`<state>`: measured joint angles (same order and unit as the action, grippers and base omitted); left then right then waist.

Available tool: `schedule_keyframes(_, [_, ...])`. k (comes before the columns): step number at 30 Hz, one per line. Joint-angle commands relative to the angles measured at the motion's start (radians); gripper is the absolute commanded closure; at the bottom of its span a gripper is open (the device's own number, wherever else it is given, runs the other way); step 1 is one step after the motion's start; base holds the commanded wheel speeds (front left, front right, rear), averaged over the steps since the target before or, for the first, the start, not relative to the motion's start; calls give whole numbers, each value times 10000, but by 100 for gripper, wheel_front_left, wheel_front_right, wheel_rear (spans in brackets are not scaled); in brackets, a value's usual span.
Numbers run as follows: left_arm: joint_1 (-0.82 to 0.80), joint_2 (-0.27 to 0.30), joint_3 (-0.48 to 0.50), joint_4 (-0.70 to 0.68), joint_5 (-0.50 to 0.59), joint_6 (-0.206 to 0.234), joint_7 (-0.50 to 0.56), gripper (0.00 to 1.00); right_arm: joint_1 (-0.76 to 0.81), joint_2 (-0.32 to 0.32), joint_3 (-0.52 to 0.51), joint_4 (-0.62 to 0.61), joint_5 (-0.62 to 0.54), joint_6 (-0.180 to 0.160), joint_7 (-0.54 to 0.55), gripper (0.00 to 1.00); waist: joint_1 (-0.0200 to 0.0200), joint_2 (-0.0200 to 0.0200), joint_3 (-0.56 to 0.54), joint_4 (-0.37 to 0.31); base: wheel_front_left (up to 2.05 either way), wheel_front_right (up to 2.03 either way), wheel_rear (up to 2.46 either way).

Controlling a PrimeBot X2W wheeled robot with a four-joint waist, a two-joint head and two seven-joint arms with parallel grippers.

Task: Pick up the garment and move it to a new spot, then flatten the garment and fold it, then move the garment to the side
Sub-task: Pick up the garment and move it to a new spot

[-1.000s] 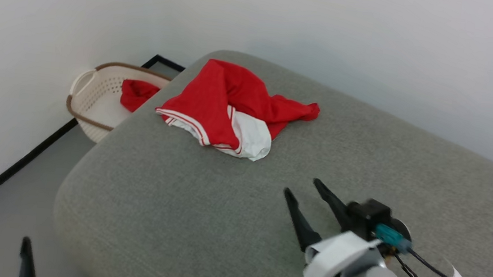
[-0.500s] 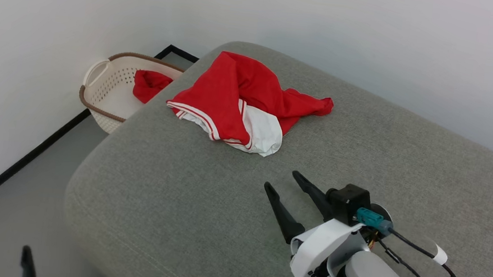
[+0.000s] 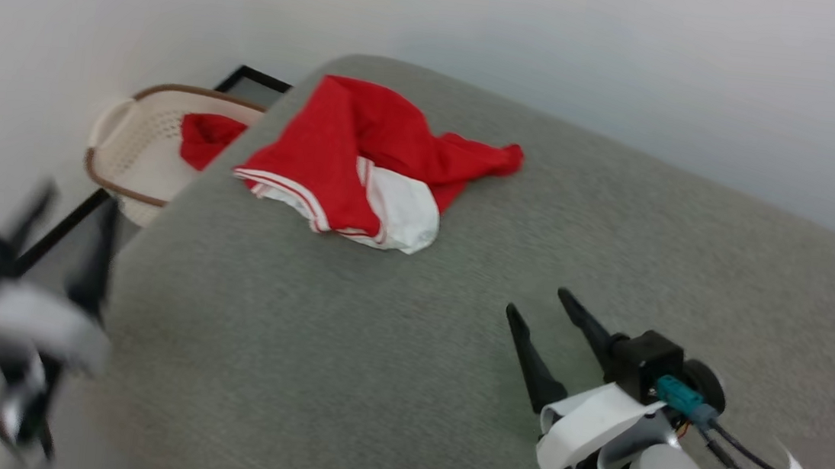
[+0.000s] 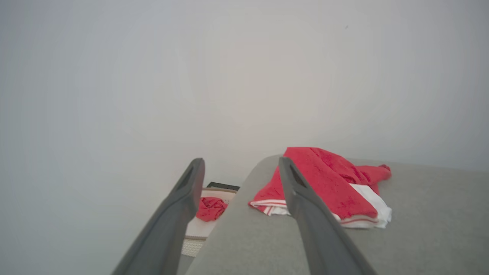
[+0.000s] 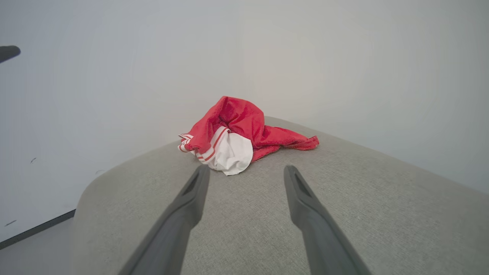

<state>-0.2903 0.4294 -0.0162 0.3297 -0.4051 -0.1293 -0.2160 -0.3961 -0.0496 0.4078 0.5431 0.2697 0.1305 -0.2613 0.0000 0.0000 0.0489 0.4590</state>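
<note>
Right gripper (image 3: 536, 301): the fingers are spread wide and empty. It is held low over the grey padded surface (image 3: 375, 353), with the tips pointed toward the garment (image 3: 341, 150) and well short of it. In the right wrist view the same gripper (image 5: 246, 168) is seen open, and the garment (image 5: 240, 118) is framed just beyond the gap between the fingers.

Left gripper (image 3: 80, 198): it is recorded as a blur at the left edge of the head view, off the rounded near corner of the padded surface. In the left wrist view this gripper (image 4: 241, 159) is seen with fingers set wide apart and empty. One finger is laid across the sight line to the garment (image 4: 328, 179), which lies well beyond it.

Garment: it is crumpled in a heap at the far left corner of the padded surface, close to the white wall (image 3: 559, 34). The red body is bunched up. A white sleeve with red-and-white striped trim is turned toward the grippers. It is touched by neither gripper.

Beyond that corner, a cream perforated basket (image 3: 126, 153) with a brown rim is noted on the floor against the wall. A second red cloth (image 3: 205, 137) is lodged in it.
</note>
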Motion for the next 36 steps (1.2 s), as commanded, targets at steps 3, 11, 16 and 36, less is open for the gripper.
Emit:
schedule_keyframes(3, [-1438, 937, -868, 584, -444, -6, -103, 0, -75, -19, -263, -426, -422, 4, -22, 0, 0, 0, 1407, -1642, 0, 0, 0])
schedule_keyframes(11, [-4317, 2721, -3351, 2506, -2221, -1, -72, 0, -94, -16, -448, -1609, -951, 3, 156, 0, 0, 0, 2526, -3524, 0, 0, 0])
schedule_keyframes(16, [-5469, 3782, -4987, 3043, -4737, -1, 1380, 0, 134, -2, -503, -2357, -1089, 3, 218, 0, 0, 0, 3097, -4202, 0, 0, 0])
schedule_keyframes(36, [-6917, 6134, -8239, 3236, -10102, -3, 6315, 0, 311, 0, -254, -4739, -1779, 3, 936, 0, 0, 0, 4943, -5395, 0, 0, 0])
